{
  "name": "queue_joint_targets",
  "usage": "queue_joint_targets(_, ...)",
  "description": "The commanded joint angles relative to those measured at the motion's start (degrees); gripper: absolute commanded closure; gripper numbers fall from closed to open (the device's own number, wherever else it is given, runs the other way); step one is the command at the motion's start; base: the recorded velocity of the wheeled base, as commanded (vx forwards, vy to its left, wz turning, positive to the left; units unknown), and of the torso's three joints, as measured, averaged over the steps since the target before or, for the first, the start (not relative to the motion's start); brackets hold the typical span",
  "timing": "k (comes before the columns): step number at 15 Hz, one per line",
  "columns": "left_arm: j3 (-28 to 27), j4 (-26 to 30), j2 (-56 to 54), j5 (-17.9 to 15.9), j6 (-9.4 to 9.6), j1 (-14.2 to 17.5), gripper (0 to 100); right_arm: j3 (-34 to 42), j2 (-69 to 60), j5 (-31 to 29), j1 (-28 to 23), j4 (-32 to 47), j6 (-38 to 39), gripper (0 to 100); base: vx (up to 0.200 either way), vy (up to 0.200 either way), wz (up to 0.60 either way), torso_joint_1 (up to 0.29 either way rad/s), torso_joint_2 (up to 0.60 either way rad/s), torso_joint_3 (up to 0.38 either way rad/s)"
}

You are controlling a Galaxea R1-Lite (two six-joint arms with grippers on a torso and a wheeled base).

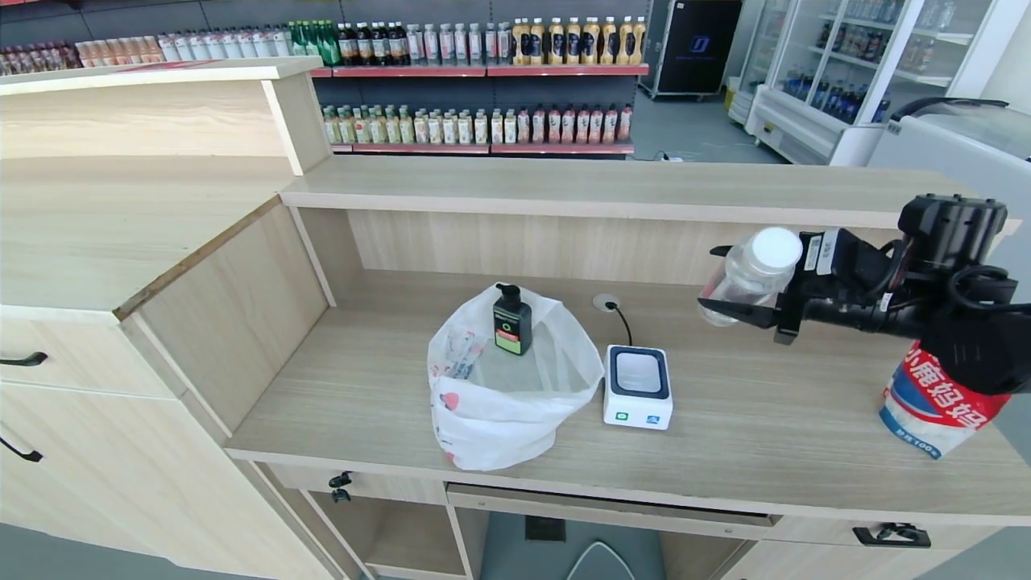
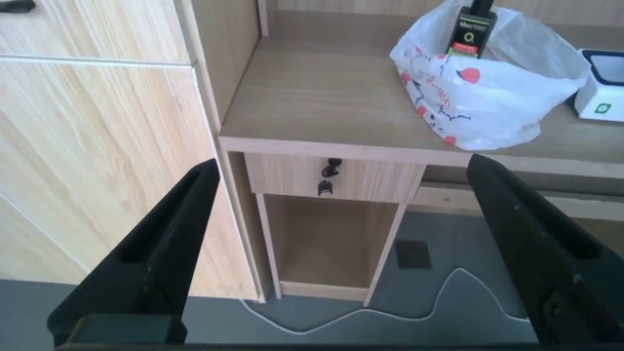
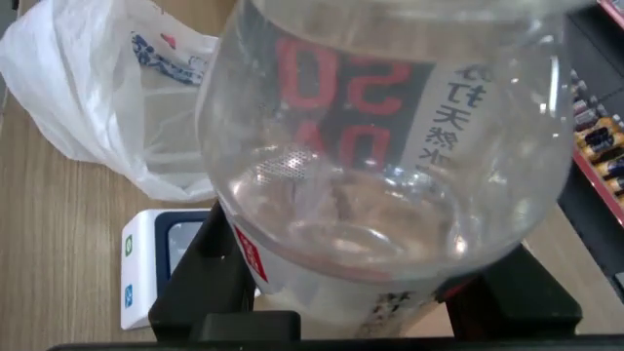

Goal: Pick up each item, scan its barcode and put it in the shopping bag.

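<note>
My right gripper (image 1: 725,282) grips a clear, white-capped bottle (image 1: 753,270), held in the air above the bench (image 1: 765,435). Below it, toward my left, sit the white scanner (image 1: 638,385) and, beyond that, the shopping bag (image 1: 499,411) with a black pump bottle (image 1: 512,322) inside. My left gripper (image 2: 343,166) hangs wide open, lower than the bench front.

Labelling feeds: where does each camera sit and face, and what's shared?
Head view: on the head, facing forward-down at the counter; right gripper holding the water bottle shows.
Left wrist view: low before the counter, facing its drawer; open left gripper shows.
Right wrist view: looks down past its fingers and the bottle at the scanner.
All share the shopping bag.
</note>
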Motion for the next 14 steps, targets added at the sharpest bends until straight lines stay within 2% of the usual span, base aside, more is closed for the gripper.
queue_joint_targets(1, 0.00, -0.06, 0.01, 0.00, -0.01, 0.00, 0, -0.16, 1.82, 0.48, 0.01, 0.15, -1.56, 100, 0.000, 0.000, 0.00, 0.000, 0.00, 0.000)
queue_joint_targets(5, 0.00, -0.06, 0.01, 0.00, -0.01, 0.00, 0, -0.25, 3.66, 3.47, 0.53, 2.17, -8.15, 100, 0.000, 0.000, 0.00, 0.000, 0.00, 0.000)
queue_joint_targets(7, 0.00, -0.06, 0.01, 0.00, -0.01, 0.00, 0, -1.13, 4.72, 6.63, 0.36, 7.70, -15.88, 100, 0.000, 0.000, 0.00, 0.000, 0.00, 0.000)
queue_joint_targets(9, 0.00, -0.06, 0.01, 0.00, -0.01, 0.00, 0, -3.06, 5.86, 6.81, 0.18, 12.80, -21.07, 100, 0.000, 0.000, 0.00, 0.000, 0.00, 0.000)
queue_joint_targets(14, 0.00, -0.06, 0.01, 0.00, -0.01, 0.00, 0, -6.49, 8.06, 6.54, 1.06, 13.42, -22.56, 100, 0.000, 0.000, 0.00, 0.000, 0.00, 0.000)
